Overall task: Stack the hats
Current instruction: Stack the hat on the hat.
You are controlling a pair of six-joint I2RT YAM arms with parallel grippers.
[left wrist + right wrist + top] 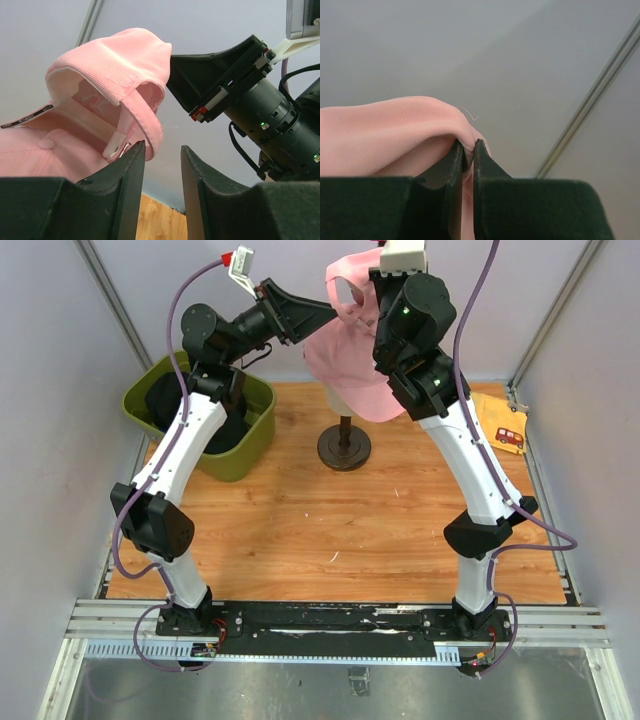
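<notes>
The right fingers (pixel 451 195) are clenched on a fold of the pink cap (pixel 345 365), so it hangs at the top of the stand (pixel 344 447). The left fingers (pixel 125 190) stand apart and empty, just beside its back strap (pixel 117 143), probably to spread it. Far below them lies the wooden surface (pixel 300 530), with pale walls (pixel 60 390) around.

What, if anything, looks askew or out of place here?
The pink fabric baseball cap is bunched and tilted at the top of the dark round stand, its fabric pinched in the shut right gripper; the open left gripper sits by its back strap. Nothing spilled.
</notes>
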